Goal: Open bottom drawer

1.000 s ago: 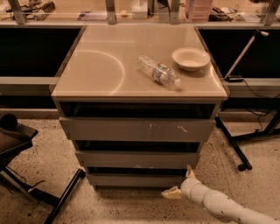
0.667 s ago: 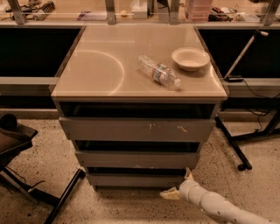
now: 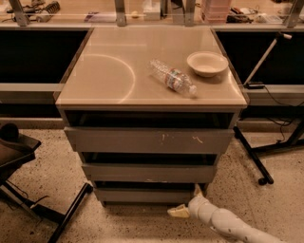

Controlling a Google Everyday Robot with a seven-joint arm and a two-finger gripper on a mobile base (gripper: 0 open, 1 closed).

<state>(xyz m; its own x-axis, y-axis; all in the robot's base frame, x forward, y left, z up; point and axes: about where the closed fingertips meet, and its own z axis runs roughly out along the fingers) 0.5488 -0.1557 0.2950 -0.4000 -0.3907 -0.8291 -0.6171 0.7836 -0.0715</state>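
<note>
Camera view looks down at a grey cabinet with a smooth tan top [image 3: 104, 85] that has a pale ring shining on it. The floor [image 3: 280, 199] is speckled stone, and a long counter [image 3: 71, 12] with small things on it runs along the back.

On the top, a clear water bottle [image 3: 173, 79] lies on its side, just beside a cream bowl [image 3: 207, 63].

The cabinet has three grey fronts. The top drawer [image 3: 147, 140] has white scratches. The middle drawer [image 3: 147, 173] sits under it. The bottom drawer [image 3: 142, 194] is lowest, near the floor.

The gripper [image 3: 183, 209] is in the air by that drawer's right corner, on a white arm [image 3: 223, 223]. It is open and holds nothing.

A black chair [image 3: 14, 152] stands left, and a black stand leg [image 3: 251, 156] stands right.
</note>
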